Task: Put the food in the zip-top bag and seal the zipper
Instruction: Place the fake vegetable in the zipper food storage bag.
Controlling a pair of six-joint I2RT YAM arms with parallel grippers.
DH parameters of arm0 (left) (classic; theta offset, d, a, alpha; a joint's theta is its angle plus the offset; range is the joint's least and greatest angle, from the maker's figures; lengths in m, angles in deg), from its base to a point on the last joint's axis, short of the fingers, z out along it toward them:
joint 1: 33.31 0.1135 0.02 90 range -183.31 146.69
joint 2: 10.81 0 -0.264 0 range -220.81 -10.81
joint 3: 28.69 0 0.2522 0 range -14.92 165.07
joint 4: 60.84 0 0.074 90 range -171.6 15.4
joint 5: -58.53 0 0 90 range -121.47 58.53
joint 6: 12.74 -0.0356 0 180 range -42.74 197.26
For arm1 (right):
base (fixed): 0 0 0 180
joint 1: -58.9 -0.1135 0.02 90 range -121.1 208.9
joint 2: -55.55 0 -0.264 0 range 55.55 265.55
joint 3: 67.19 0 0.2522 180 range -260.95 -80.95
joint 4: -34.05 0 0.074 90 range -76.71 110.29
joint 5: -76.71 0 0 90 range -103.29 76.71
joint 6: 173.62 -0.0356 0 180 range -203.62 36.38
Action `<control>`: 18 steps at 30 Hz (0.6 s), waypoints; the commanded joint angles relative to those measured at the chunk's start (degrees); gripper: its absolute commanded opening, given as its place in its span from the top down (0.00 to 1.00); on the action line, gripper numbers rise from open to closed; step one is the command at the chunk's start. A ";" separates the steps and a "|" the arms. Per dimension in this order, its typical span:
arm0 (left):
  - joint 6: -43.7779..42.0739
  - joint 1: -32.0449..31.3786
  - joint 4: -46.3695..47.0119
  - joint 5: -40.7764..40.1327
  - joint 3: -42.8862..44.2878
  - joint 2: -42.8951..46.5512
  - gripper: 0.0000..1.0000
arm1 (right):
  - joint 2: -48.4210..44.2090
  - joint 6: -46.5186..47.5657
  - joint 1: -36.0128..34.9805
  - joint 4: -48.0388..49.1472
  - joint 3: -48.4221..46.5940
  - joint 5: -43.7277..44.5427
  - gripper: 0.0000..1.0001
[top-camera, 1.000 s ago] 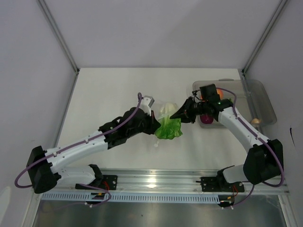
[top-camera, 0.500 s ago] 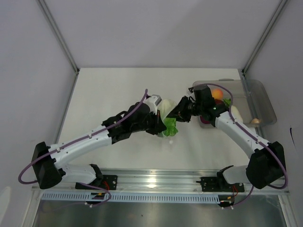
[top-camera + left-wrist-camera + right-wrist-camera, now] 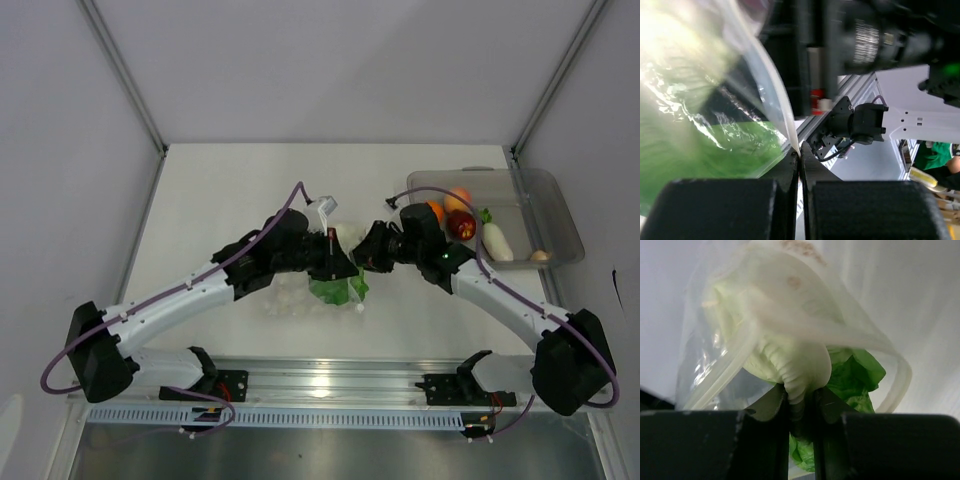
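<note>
Top view: rigid clear tray (image 3: 560, 215) holds orange (image 3: 458, 198), red fruit (image 3: 461, 226), radish (image 3: 496, 241). 
Left wrist: left gripper (image 3: 800, 170) clamped tight on edge of crinkly bag (image 3: 771, 85). 
Right wrist: right gripper (image 3: 801, 405) narrowly pinches ribbed pale cabbage (image 3: 800, 365) stem, bag mouth looped around it.

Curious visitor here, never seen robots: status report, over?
Left gripper shut on bag edge. Right gripper grips cabbage in bag mouth. Other food in tray. Nothing in the way.
</note>
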 commanded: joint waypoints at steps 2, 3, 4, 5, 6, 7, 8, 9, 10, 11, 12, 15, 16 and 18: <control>3.47 2.55 4.37 3.80 -2.15 3.47 0.99 | -7.04 1.21 0.10 13.66 2.33 -4.31 0.93; 3.55 2.90 4.19 3.80 -3.03 3.65 0.99 | -7.83 1.56 0.01 14.36 2.60 -6.32 0.93; 3.90 3.51 4.54 3.97 -3.38 3.74 0.99 | -8.10 2.00 0.10 14.63 2.77 -7.04 0.93; 3.99 3.69 4.72 4.06 -3.65 3.83 0.99 | -8.28 3.05 -0.08 14.55 2.95 -7.83 0.93; 3.99 3.95 4.89 3.98 -4.17 4.00 0.99 | -8.45 3.49 -0.08 14.37 3.30 -8.53 0.93; 4.08 4.39 5.16 4.06 -4.52 3.92 0.99 | -9.06 3.93 -0.17 14.19 3.65 -8.71 0.93; 4.26 4.48 5.25 4.24 -4.53 3.92 1.00 | -9.33 4.20 -0.17 14.37 4.18 -8.97 0.92; 4.61 4.75 5.59 4.50 -4.70 3.74 0.99 | -9.51 4.20 -0.25 14.72 5.14 -9.41 0.90; 4.96 4.84 6.03 4.94 -4.62 3.65 0.99 | -9.68 4.20 -0.34 14.89 5.50 -9.16 0.89; 5.40 4.84 7.60 6.16 -4.88 3.48 1.00 | -9.60 4.29 -0.52 14.98 5.76 -8.81 0.88; 6.01 4.92 8.66 7.04 -4.88 3.39 1.00 | -9.42 4.38 -0.78 15.25 6.11 -8.37 0.84; 9.08 4.84 13.41 11.00 -4.88 1.99 0.99 | -8.19 3.15 -2.71 17.44 6.64 -3.98 0.77; 10.48 4.84 14.38 11.88 -4.71 1.55 0.99 | -7.49 1.93 -3.85 18.32 6.38 -3.01 0.77; 11.29 4.84 15.18 13.20 -4.53 0.49 0.99 | -4.77 1.91 -5.26 16.93 4.81 -0.63 0.76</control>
